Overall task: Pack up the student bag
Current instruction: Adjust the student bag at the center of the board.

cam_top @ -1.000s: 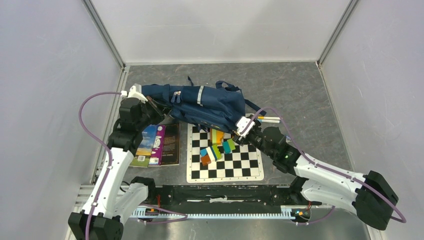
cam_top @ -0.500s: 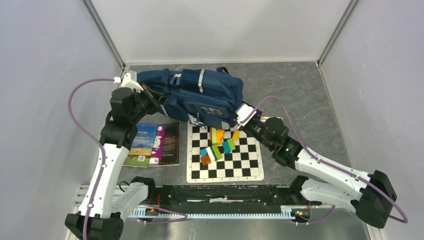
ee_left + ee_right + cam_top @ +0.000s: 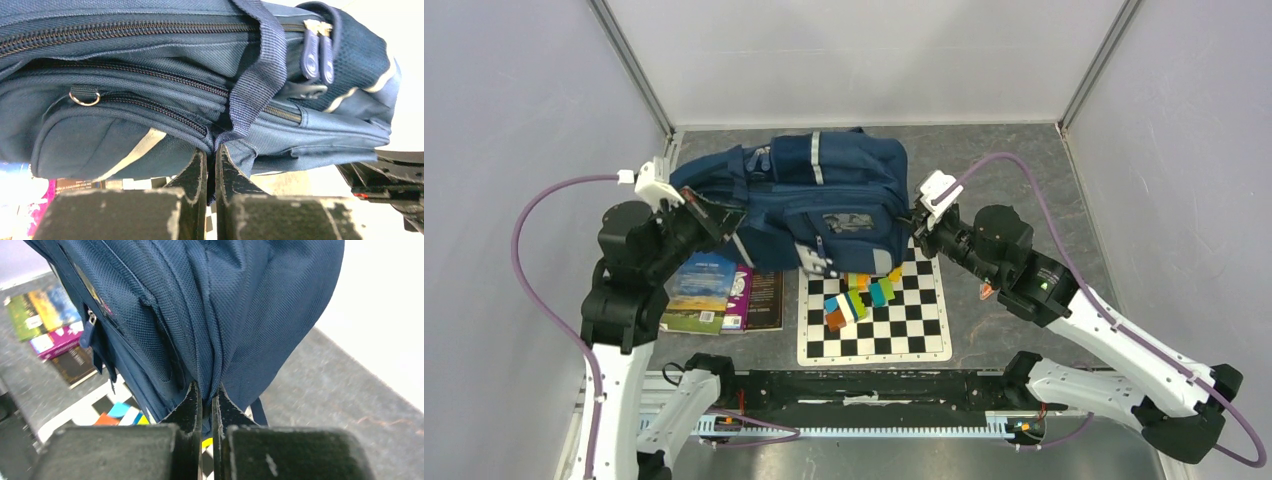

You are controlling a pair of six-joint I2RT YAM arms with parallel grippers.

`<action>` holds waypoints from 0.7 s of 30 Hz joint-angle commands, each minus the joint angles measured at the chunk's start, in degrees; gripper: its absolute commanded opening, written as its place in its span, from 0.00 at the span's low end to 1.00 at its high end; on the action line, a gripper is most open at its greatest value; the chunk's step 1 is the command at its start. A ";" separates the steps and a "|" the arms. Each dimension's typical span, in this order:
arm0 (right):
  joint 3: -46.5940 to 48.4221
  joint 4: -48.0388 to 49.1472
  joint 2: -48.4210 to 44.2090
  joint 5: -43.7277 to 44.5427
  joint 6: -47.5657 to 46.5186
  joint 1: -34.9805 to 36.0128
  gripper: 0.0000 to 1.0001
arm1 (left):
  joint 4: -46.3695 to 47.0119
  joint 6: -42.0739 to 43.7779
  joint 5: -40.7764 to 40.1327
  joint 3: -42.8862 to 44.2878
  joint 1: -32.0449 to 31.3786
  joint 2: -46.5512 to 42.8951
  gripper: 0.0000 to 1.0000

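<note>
I hold the student bag (image 3: 814, 200) between both arms over the far half of the tabletop (image 3: 1024, 180), left of centre. Its front pockets face upward and a grey reflective stripe (image 3: 815, 158) runs across its far side. The left gripper (image 3: 212, 150) is pressed together on a fold of navy fabric at the bag's left end, where a webbing strap (image 3: 260, 75) meets the seam. Two zipper pulls (image 3: 316, 52) lie side by side further along that end, and a small metal ring (image 3: 84, 97) sits on a zipper line toward the other side. The right gripper (image 3: 206, 387) is likewise pinched shut on a ridge of fabric at the bag's right end, and the cloth drapes down on either side of its fingers. The bag's near edge overlaps the far edge of a chessboard (image 3: 919, 325), which lies flat near the middle of the tabletop's near edge. A cluster of coloured blocks (image 3: 854, 300) rests on the board's far-left squares, just beside the bag. Three books (image 3: 724, 295) lie side by side to the left of the board, their far ends hidden beneath the bag and the left arm.
</note>
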 commanded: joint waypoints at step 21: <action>-1.22 2.92 9.33 23.77 11.50 -0.12 0.09 | 13.88 6.36 0.47 -12.65 0.10 6.75 0.37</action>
